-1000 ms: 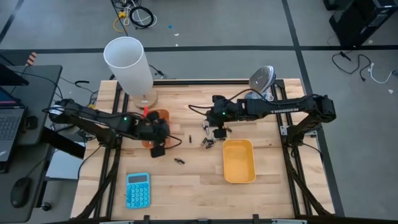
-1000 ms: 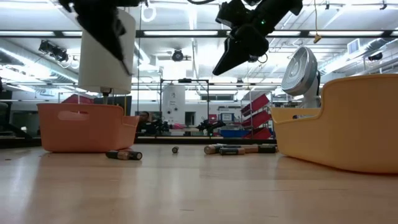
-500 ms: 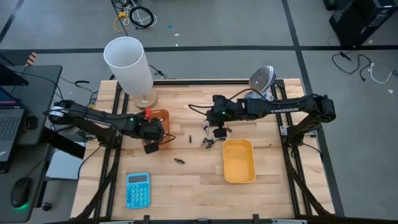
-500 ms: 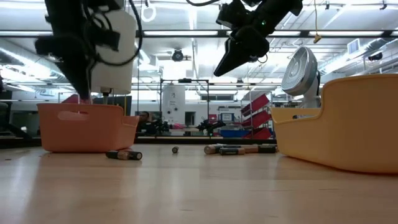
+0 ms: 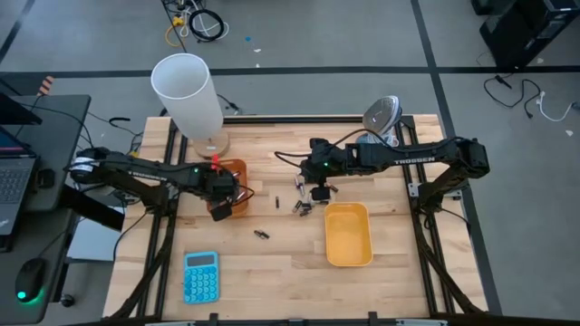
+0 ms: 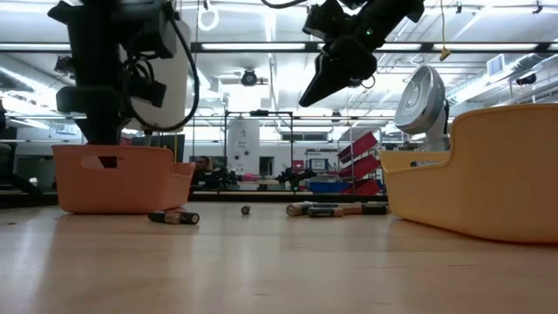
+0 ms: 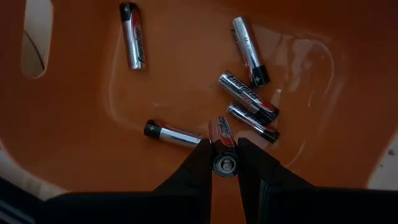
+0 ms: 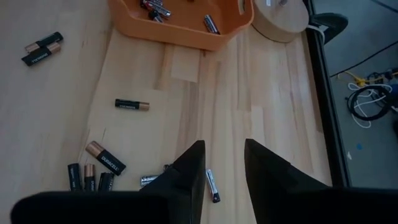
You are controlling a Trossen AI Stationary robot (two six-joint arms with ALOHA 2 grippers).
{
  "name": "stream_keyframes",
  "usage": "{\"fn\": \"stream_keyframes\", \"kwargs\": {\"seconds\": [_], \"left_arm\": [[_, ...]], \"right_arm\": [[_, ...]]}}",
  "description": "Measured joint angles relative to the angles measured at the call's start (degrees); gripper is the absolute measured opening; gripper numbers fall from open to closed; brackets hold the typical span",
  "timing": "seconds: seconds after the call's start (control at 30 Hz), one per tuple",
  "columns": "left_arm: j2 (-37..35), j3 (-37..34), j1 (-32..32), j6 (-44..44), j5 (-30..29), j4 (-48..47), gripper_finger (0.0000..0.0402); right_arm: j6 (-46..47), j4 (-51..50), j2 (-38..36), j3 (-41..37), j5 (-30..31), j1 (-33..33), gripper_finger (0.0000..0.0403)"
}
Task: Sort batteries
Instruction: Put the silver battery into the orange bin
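The left gripper (image 7: 224,163) pinches one silvery battery (image 7: 222,142) between its two dark fingers (image 7: 194,168), end-on to the wrist camera, directly above the floor of the orange tray (image 7: 74,106). Five more silver cells (image 7: 249,102) lie loose on that tray floor, three bunched close together up and to the right of the held one in the wrist view, two more apart toward the tray wall with the handle slot. In the high view this gripper (image 5: 220,210) hangs over the tray's near edge, on the left half of the table (image 5: 290,272).

The right gripper (image 8: 222,163) has its jaws apart and holds nothing; it hovers above the table's middle, just over a small silver cell (image 8: 212,185). A cluster of dark batteries (image 8: 102,167) lies near it, one dark cell (image 8: 132,104) alone between the cluster and the orange tray, and two more (image 8: 41,48) farther off on bare wood.

The yellow tray (image 5: 348,234) sits just beside the right gripper (image 5: 318,191), toward the front edge. Between the two trays the wood is mostly open. A white cylinder (image 5: 188,95) stands at the back edge behind the orange tray, and a blue calculator (image 5: 200,276) lies at the front left.
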Motion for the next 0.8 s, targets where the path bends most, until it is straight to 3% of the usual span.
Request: {"fn": "stream_keyframes", "kwargs": {"seconds": [0.2,0.57,0.8], "left_arm": [[0.0,-0.1,0.1,-0.7,-0.1,0.8,0.005],[0.0,-0.1,0.1,-2.9,-3.1,1.5,0.0104],[0.0,-0.1,0.1,-2.7,-3.3,1.5,0.0115]], "right_arm": [[0.5,0.3,0.0,0.0,0.0,0.0,0.0097],[1.3,0.6,0.0,0.0,-3.8,-0.6,0.01],[1.7,0.7,0.0,0.0,-4.1,-1.7,0.01]]}}
